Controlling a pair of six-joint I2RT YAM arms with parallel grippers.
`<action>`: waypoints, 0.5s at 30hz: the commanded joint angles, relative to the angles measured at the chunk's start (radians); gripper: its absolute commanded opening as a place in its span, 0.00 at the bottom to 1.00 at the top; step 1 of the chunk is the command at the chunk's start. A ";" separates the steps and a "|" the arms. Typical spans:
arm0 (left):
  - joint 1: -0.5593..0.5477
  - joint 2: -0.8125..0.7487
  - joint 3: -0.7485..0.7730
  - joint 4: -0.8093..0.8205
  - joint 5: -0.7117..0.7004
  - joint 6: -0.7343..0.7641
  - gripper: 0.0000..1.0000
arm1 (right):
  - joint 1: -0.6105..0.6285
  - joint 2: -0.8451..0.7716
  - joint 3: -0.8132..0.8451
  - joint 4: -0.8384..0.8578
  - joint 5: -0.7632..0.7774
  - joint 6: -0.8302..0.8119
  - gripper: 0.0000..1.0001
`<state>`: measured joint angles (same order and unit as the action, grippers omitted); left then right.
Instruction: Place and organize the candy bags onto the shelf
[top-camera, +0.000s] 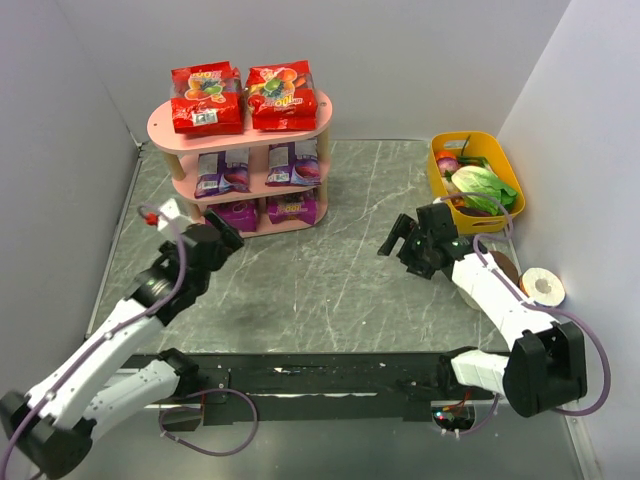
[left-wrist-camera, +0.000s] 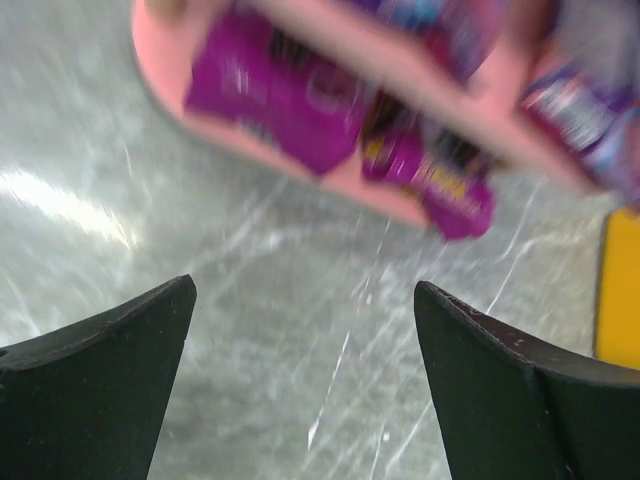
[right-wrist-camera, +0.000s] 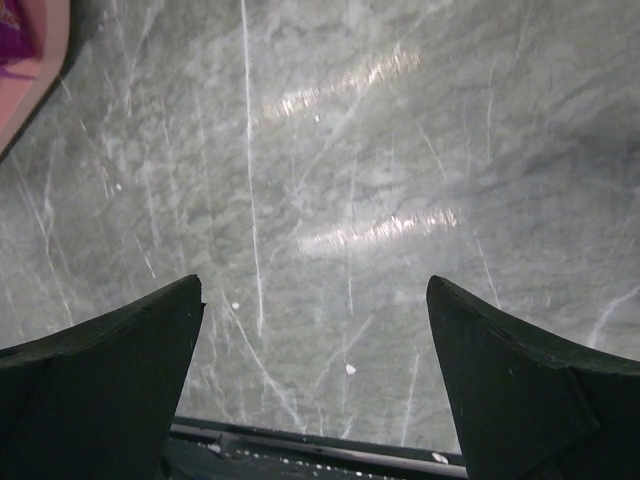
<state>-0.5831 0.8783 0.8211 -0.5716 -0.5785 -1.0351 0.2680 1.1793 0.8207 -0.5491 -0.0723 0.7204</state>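
Here, candy bags (top-camera: 208, 98) on shelf (top-camera: 160, 129), left gripper (top-camera: 232, 236) near, right gripper (top-camera: 392, 241) apart

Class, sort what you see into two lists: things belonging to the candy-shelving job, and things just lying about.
Job: red candy bags, blue-violet bags, magenta bags, pink shelf.
Lying about: yellow tub, vegetables, white roll.

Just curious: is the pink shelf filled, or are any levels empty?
Filled: the shelf holds two candy bags on each of its three tiers.
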 joint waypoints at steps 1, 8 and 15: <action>0.000 -0.085 0.052 -0.028 -0.164 0.187 0.96 | -0.009 0.011 0.089 0.054 0.051 0.004 1.00; -0.001 -0.145 0.020 -0.020 -0.179 0.182 0.96 | -0.010 0.025 0.129 0.046 0.054 0.004 1.00; -0.001 -0.185 -0.008 -0.014 -0.184 0.182 0.96 | -0.010 0.013 0.118 0.041 0.057 0.011 1.00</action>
<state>-0.5831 0.7216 0.8204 -0.5900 -0.7265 -0.8761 0.2653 1.1992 0.9104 -0.5171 -0.0437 0.7208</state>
